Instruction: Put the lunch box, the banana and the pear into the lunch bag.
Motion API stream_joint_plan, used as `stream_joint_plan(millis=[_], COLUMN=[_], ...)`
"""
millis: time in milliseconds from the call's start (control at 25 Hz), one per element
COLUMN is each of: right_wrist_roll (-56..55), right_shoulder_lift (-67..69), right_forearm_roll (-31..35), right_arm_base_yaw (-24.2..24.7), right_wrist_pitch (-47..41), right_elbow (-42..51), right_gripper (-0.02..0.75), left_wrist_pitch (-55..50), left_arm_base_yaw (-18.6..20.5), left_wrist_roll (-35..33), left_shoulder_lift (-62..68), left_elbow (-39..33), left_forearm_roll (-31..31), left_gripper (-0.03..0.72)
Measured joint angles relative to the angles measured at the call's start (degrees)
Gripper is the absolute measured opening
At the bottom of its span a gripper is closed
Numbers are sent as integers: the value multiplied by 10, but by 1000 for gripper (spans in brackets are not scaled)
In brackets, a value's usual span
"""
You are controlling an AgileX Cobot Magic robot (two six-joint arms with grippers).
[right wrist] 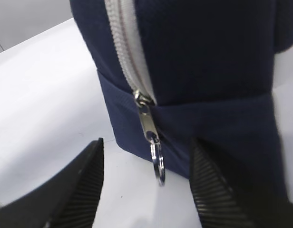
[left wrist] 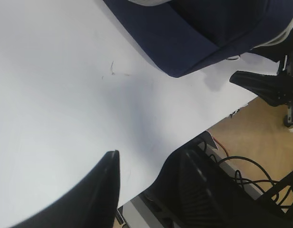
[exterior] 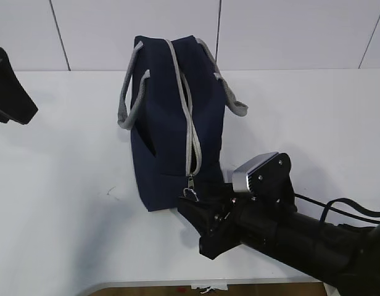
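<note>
Both fingers of the right gripper (right wrist: 146,190) stand apart — the lunch bag (right wrist: 208,71) zipper pull (right wrist: 158,166) hangs between them, seemingly untouched.

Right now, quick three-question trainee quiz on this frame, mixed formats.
1. True or false: the boxy navy-blue fabric lunch bag is zipped shut.
2. Which tool is nearest the small metal zipper pull ring: A left tool, B right tool?
3. Fill in: the right tool's jaws are ____ on either side of the ring.

Key:
1. False; the grey zipper runs open down to the slider.
2. B.
3. Open, not yet gripping it.
</note>
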State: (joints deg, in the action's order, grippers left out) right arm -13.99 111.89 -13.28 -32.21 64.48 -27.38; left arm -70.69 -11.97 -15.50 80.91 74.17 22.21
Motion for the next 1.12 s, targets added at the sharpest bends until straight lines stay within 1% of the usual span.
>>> stream_joint_plan(millis=[520,600,760,1040,1120], right_wrist_roll=[0,0,0,0,0], right_shoulder_lift=[26,27,27,28,28], right_forearm_roll=[-2,-2,0,9,12], right_arm_base_yaw=[0,0,0,0,0], right_wrist_pitch=[0,5,7,9,10], right_elbow=[-5,-5,-5,-5,-5], right_gripper=[445,425,356,312,268], left_wrist_pitch=[0,0,0,0,0], left_arm_base_yaw=[0,0,0,0,0], left_wrist_roll=[1,1,1,1,1], left_shoulder_lift=[0,0,0,0,0], left_elbow=[0,0,0,0,0], left_forearm_roll=[1,2,2,6,11], left_gripper=[316,313,312,309,309])
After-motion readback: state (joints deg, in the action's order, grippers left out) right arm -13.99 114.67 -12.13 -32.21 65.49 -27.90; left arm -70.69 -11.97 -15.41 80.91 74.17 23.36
